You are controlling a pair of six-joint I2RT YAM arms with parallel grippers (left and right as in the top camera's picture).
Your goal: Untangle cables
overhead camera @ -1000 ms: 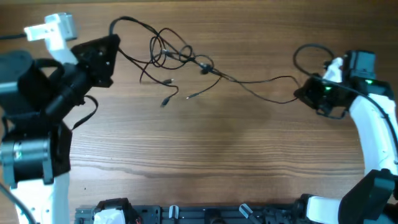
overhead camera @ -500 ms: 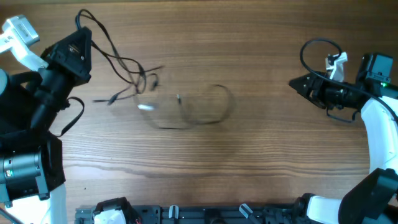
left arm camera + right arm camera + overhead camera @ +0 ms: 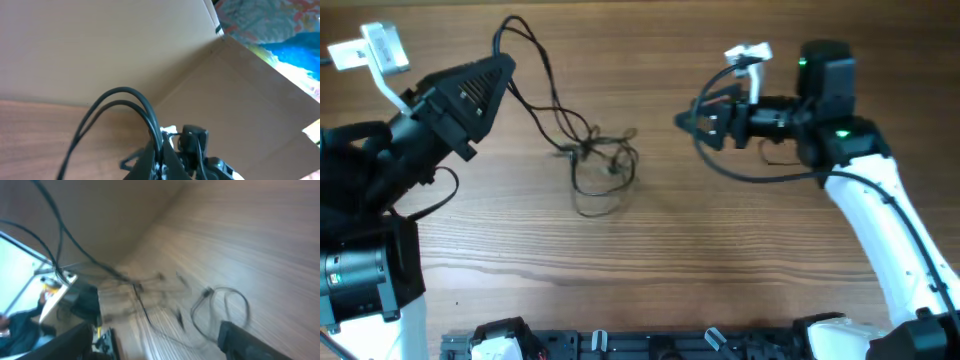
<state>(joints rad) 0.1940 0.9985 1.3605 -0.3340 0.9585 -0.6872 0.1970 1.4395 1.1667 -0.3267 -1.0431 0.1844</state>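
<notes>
The cables hang bunched in a small tangle of thin black wire left of the table's middle. Two strands rise from it in a loop to my left gripper, which is shut on them. In the left wrist view the same strands arch up out of the closed fingertips. My right gripper hovers right of the tangle, pointing at it, open and empty. Through the right wrist view the blurred cables and one round loop are beyond the wide-apart fingers; the gripper holds nothing.
A thick black arm cable hangs in a loop under the right arm. A black rail runs along the table's front edge. A cardboard wall stands behind the table.
The right gripper has opened, let go of the cable and swung left toward the middle. The stretched-out cables have collapsed into a bunch near the left gripper, which stays shut.
</notes>
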